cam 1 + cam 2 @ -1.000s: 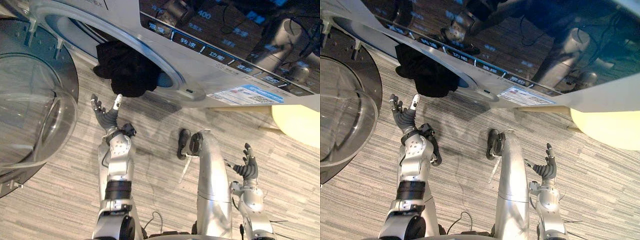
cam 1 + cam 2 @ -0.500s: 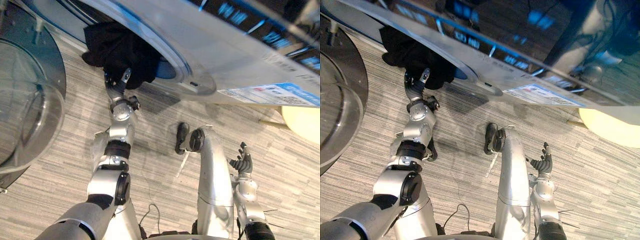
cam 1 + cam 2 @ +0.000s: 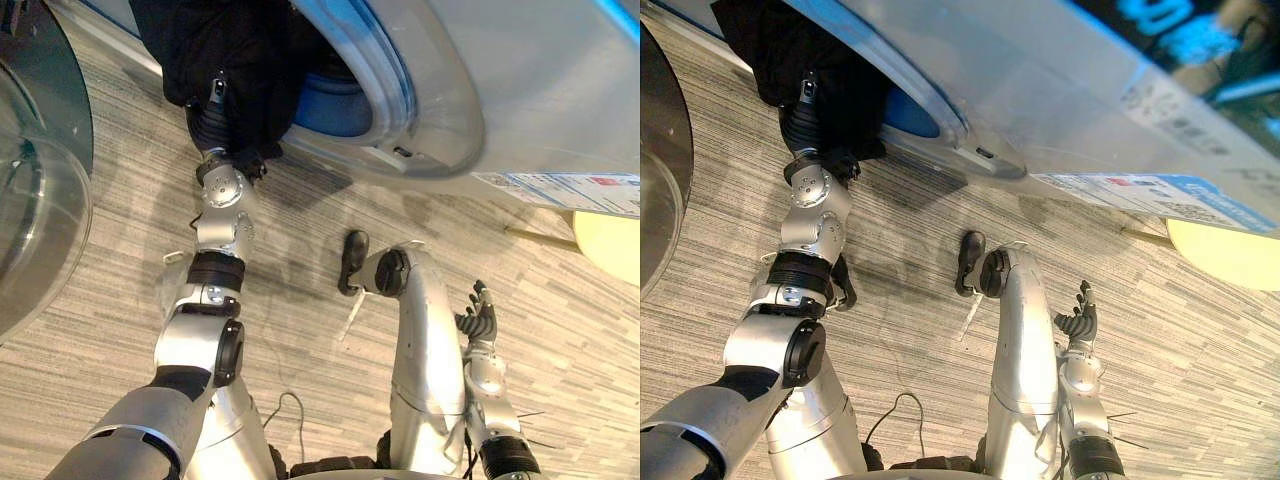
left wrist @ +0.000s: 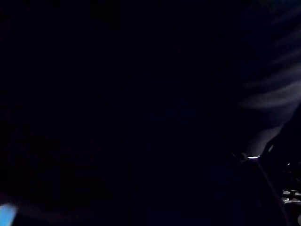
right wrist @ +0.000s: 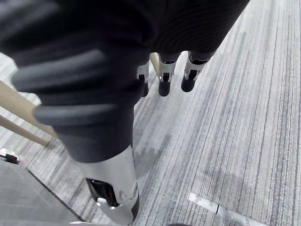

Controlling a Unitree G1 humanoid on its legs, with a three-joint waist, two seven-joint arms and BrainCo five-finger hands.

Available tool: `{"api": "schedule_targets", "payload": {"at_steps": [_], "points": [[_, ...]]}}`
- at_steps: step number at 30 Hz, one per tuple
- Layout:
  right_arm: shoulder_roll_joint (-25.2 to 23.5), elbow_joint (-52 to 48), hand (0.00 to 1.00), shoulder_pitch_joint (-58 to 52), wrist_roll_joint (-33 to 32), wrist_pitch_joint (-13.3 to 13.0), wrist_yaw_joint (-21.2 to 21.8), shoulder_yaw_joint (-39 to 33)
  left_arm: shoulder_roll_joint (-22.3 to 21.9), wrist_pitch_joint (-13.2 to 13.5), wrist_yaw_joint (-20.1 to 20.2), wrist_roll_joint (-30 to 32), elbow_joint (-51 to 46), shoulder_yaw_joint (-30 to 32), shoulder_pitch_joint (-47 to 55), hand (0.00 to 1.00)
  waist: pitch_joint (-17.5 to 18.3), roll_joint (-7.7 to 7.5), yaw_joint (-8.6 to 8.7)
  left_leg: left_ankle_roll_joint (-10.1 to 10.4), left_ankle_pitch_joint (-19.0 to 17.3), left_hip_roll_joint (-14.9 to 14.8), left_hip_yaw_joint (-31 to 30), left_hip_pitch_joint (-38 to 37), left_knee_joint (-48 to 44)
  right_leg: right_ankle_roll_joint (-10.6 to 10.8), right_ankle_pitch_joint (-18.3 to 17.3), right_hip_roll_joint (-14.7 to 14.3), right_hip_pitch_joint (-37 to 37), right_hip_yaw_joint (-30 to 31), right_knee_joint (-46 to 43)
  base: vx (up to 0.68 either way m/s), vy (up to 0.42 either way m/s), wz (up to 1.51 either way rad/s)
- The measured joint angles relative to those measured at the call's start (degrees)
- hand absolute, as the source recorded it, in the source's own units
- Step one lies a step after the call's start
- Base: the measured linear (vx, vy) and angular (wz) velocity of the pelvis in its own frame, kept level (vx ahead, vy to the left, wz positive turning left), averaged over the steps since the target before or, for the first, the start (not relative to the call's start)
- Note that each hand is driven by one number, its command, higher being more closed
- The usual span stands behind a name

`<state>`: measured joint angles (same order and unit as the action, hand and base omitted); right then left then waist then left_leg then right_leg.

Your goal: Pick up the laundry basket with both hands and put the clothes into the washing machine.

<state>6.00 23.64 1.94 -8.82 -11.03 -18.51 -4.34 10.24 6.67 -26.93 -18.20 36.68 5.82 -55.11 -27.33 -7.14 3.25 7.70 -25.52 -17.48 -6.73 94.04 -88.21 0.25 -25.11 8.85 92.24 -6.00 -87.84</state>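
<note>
A heap of black clothes (image 3: 235,50) hangs out of the washing machine's round opening (image 3: 395,95) and over its lower rim. My left arm reaches up to it, and my left hand (image 3: 212,118) grips the black cloth, with its thumb in plain view. In the left wrist view the black cloth (image 4: 141,94) lies right against the hand. My right hand (image 3: 478,318) hangs low at my right side above the floor, open and empty, with its fingers (image 5: 163,84) relaxed.
The machine's glass door (image 3: 30,230) stands swung open at the left. A pale yellow round thing (image 3: 612,245) sits on the floor at the right, with thin beige legs (image 5: 19,125) near my right hand. Grey striped flooring (image 3: 300,250) lies below the machine.
My left arm has stretched up and its hand has gone from open below the clothes into the black cloth. The camera has leaned nearer the machine. My right hand has moved down a little.
</note>
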Motion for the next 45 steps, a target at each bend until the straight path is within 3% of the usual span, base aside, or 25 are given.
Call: {"api": "schedule_targets", "payload": {"at_steps": [8,12,20,24,27,31,32,34,39,45], "points": [[-0.10,-1.02,0.00,0.22,0.03,0.73,-0.32,-0.53,-6.59,1.23,-2.51,-0.08,-22.71,-2.34,14.66,1.00,-0.83,0.44,-0.15,-0.04,-0.02,0.49,0.86,-2.24,-0.20,0.31,-0.24,0.28,-1.05,1.17,-1.15,0.04,-0.033,0.05],[0.12,-2.86,0.00,0.64,0.10,1.47,-0.34,-1.88,-9.45,1.73,-3.38,3.54,-35.30,-6.57,20.97,1.00,-0.82,0.46,-0.94,-0.33,-0.17,0.51,1.09,-4.54,0.67,0.19,-0.80,0.29,-2.84,1.18,-1.07,0.03,-0.048,0.05],[0.79,-3.73,0.00,3.60,0.31,1.62,-0.31,-2.42,-9.28,3.24,-3.62,7.80,-41.41,-8.57,20.64,1.00,-0.70,0.63,-1.12,0.44,0.27,0.53,1.37,-5.55,1.07,-0.64,-0.43,-0.11,-3.12,1.33,-1.01,0.04,-0.041,-0.02],[1.04,-3.74,0.00,4.17,0.28,1.60,-0.25,-2.44,-4.31,2.01,-5.69,11.15,-37.30,-10.49,10.56,1.00,-0.31,1.27,-1.10,0.42,0.25,0.40,1.17,-5.33,0.70,-0.89,-0.27,-0.35,-3.05,1.26,-1.02,0.04,-0.025,-0.04],[0.97,-3.73,0.00,4.21,-0.10,1.34,-0.10,-2.50,2.78,-0.11,-7.07,14.25,-30.33,-10.57,0.04,1.00,0.91,2.87,-0.93,0.11,0.08,-0.58,1.08,-4.48,0.54,-0.65,0.20,-1.15,-2.34,1.00,-0.11,0.04,-0.020,-0.19],[-0.10,-3.27,0.00,4.21,-0.15,0.39,0.08,-2.52,9.99,-1.74,-6.76,16.86,-21.96,-11.47,-9.59,1.00,1.52,3.27,-0.96,0.21,0.13,-2.03,1.23,-3.27,0.69,-0.75,1.43,-2.64,-1.03,0.92,1.27,0.04,-0.019,-0.26],[-0.07,-2.54,0.00,4.37,-0.12,0.22,0.73,-2.31,12.09,-2.35,-6.56,17.96,-18.00,-12.70,-12.96,0.00,1.55,3.23,-0.91,0.26,0.15,-2.59,1.17,-2.82,0.59,-0.71,1.86,-2.94,-0.74,0.68,1.70,0.06,-0.003,-0.26],[-0.10,-2.47,0.00,4.38,-0.17,0.09,1.44,-2.31,14.25,-3.98,-4.09,20.16,-12.73,-15.32,-17.68,0.00,1.55,3.23,-0.86,0.19,0.12,-2.76,0.84,-2.14,0.37,-0.75,2.51,-3.18,-0.49,0.40,2.33,0.05,0.003,-0.18],[0.09,-1.98,0.00,4.64,-0.31,-0.26,2.12,-2.16,17.92,-4.59,0.82,26.98,-6.85,-19.59,-22.90,0.00,1.55,3.23,-0.72,-0.77,-0.43,-3.57,0.88,-0.67,-0.28,-0.03,3.44,-3.82,0.30,0.32,3.42,0.04,0.011,-0.16],[1.35,1.05,0.00,6.48,-1.15,-1.40,2.45,-1.44,20.46,-7.69,4.03,40.49,-2.24,-24.19,-26.33,0.00,1.55,3.23,-0.70,-2.02,-1.15,-3.31,0.88,0.70,-1.93,0.68,3.80,-3.20,0.61,0.20,3.06,0.06,0.011,-0.01]]}}
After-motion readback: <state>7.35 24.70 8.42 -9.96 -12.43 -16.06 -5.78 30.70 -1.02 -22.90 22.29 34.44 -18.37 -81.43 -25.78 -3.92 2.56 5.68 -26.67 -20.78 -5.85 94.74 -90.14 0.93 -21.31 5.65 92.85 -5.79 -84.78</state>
